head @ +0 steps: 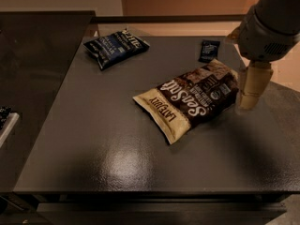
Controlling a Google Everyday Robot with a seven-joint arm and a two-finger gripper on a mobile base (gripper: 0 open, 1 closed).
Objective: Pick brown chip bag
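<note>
The brown chip bag (pixel 191 100) lies flat on the dark table (pixel 108 139), right of centre, with cream ends and white "Sea Salt" script. The gripper (pixel 247 97) hangs from the grey arm at the right, just off the bag's right end and well above the table. Two cream fingers show, the far one only partly, pointing down.
A smaller dark blue chip bag (pixel 116 47) lies at the table's far left. A tiny dark navy packet (pixel 209 50) lies at the far right, behind the brown bag. A dark counter (pixel 33 55) stands to the left. The table's front edge runs along the bottom.
</note>
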